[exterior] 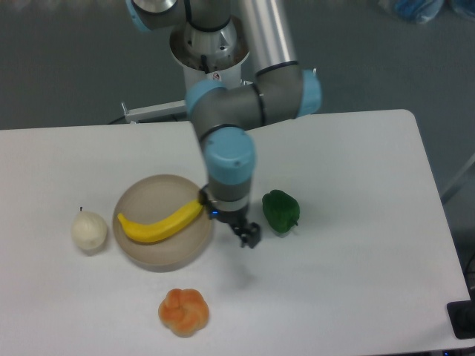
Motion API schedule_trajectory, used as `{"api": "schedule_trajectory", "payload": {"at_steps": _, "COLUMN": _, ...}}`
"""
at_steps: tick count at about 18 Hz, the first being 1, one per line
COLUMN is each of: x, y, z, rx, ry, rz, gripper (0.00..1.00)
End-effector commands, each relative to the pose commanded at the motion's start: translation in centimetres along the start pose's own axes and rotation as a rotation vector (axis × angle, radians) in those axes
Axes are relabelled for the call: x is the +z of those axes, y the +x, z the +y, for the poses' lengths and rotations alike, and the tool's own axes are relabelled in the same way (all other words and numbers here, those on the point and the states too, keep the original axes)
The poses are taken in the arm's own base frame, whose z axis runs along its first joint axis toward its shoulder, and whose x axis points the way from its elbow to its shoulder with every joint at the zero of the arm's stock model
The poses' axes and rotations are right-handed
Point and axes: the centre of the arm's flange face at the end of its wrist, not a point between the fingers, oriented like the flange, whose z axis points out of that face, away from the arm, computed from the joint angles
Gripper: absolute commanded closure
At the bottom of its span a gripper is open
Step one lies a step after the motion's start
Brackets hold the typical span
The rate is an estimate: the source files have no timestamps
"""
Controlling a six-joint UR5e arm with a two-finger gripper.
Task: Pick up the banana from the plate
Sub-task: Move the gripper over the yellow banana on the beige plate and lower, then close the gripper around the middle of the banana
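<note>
Pincer (248, 236) low over white surface (356, 222), just off plate's right rim, between plate and green pepper (280, 212); finger state cannot be determined, nothing seen gripped. Banana (160, 225) lying curved across beige plate (159, 256), left tip near plate's left edge, right tip at upper right rim beside arm wrist. Pale round fruit with stem (89, 231) left of plate, apart from it. Orange lobed fruit (183, 312) in front of plate, on surface.
</note>
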Motion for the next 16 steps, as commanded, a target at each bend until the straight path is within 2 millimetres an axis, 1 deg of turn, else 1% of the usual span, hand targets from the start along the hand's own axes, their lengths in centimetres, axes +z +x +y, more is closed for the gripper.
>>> {"api": "schedule_trajectory", "payload": {"at_steps": 3, "x": 1.0, "y": 1.4, "z": -0.7, "rx": 0.012, "ry": -0.009, "rz": 0.017, "gripper": 0.00}}
{"api": "schedule_trajectory", "payload": {"at_steps": 5, "x": 2.0, "y": 1.8, "z": -1.0, "rx": 0.019, "ry": -0.021, "rz": 0.032, "gripper": 0.00}}
{"api": "schedule_trajectory", "payload": {"at_steps": 6, "x": 2.6, "y": 2.6, "z": -1.3, "rx": 0.031, "ry": -0.026, "rz": 0.043, "gripper": 0.00}}
{"api": "schedule_trajectory", "payload": {"at_steps": 8, "x": 3.9, "y": 3.9, "z": -1.0, "rx": 0.041, "ry": -0.046, "rz": 0.063, "gripper": 0.00}}
{"api": "schedule_trajectory", "payload": {"at_steps": 9, "x": 4.3, "y": 4.2, "z": -0.8, "rx": 0.042, "ry": -0.050, "rz": 0.071, "gripper": 0.00}}
{"api": "schedule_trajectory", "payload": {"at_steps": 10, "x": 4.4, "y": 4.2, "z": -0.8, "rx": 0.042, "ry": -0.050, "rz": 0.071, "gripper": 0.00}}
{"api": "schedule_trajectory", "payload": {"at_steps": 12, "x": 4.8, "y": 5.2, "z": -1.1, "rx": 0.056, "ry": -0.059, "rz": 0.081, "gripper": 0.00}}
{"api": "schedule_trajectory", "payload": {"at_steps": 16, "x": 4.9, "y": 5.8, "z": -1.6, "rx": 0.068, "ry": -0.054, "rz": 0.078, "gripper": 0.00}}
